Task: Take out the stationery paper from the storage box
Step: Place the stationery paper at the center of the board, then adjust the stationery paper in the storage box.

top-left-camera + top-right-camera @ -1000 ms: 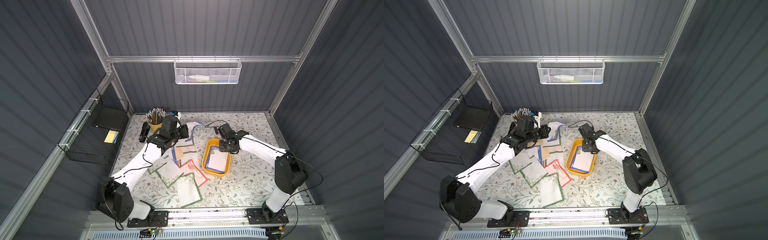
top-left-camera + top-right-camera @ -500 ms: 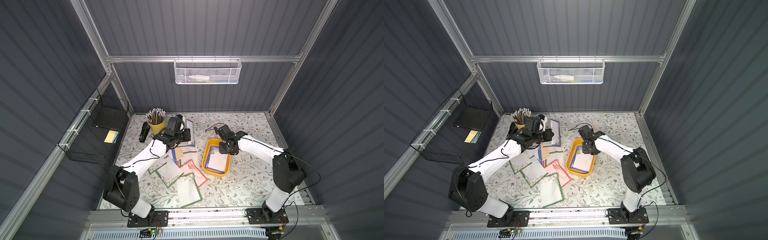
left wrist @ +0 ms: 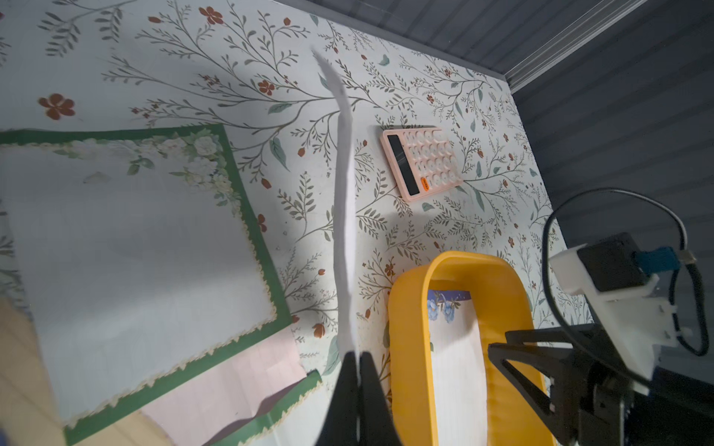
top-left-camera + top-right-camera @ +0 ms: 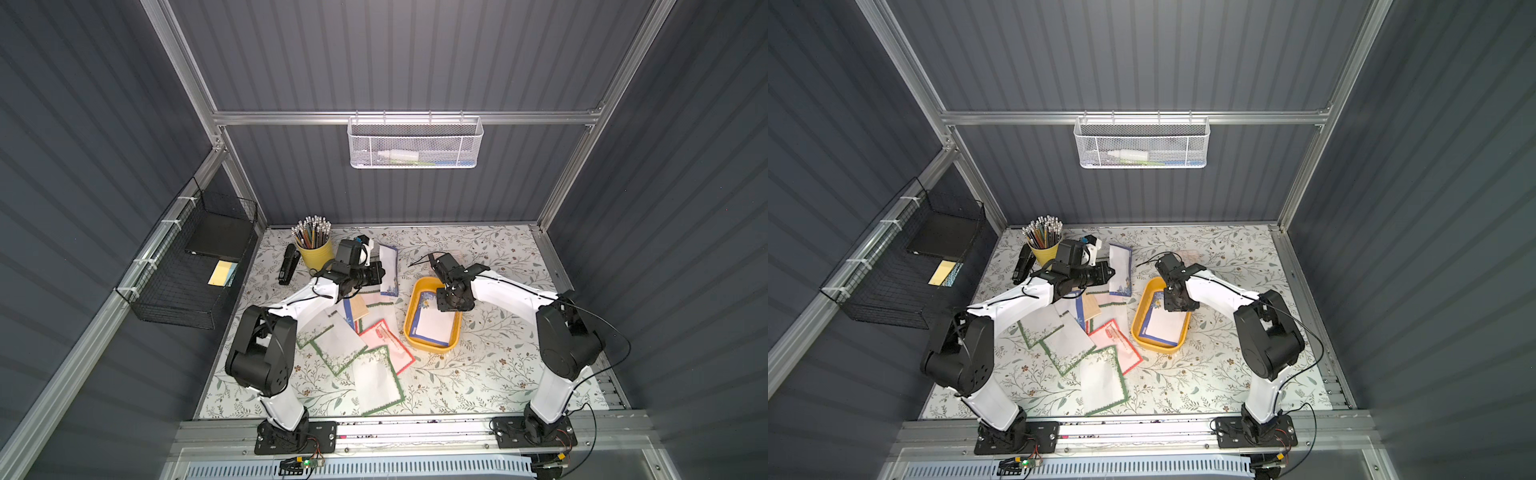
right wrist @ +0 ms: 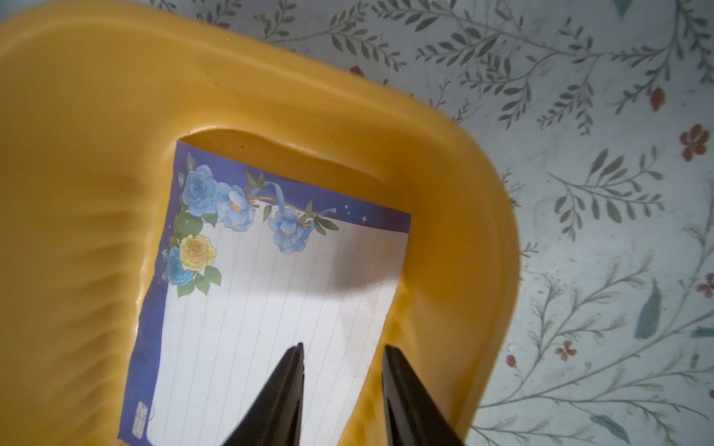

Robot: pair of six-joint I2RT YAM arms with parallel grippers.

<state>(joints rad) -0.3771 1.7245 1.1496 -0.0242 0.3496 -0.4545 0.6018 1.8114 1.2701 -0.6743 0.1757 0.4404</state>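
Note:
The yellow storage box (image 4: 430, 348) (image 4: 1158, 348) lies right of centre, and one blue-floral stationery paper sheet (image 4: 432, 326) (image 5: 270, 289) lies flat in it. My right gripper (image 4: 451, 305) (image 5: 342, 349) hangs open over the box's far end, one finger above the sheet and the other above the box wall (image 5: 444, 270). My left gripper (image 4: 380, 272) (image 3: 357, 357) is shut on another blue-bordered sheet (image 4: 388, 270) (image 3: 344, 193), held on edge above the table left of the box. Several loose sheets with green (image 4: 336, 345), red (image 4: 388, 340) or tan faces lie spread on the table.
A yellow pencil cup (image 4: 318, 253) and a black stapler (image 4: 289, 264) stand at the back left. A pink calculator (image 3: 421, 162) lies behind the box. A black wire basket (image 4: 195, 266) hangs on the left wall, and a white mesh basket (image 4: 415, 143) on the back wall.
My left gripper has moved a little to the right, toward the box, with its sheet still held. My right gripper stays over the box's far end, jaws slightly narrower.

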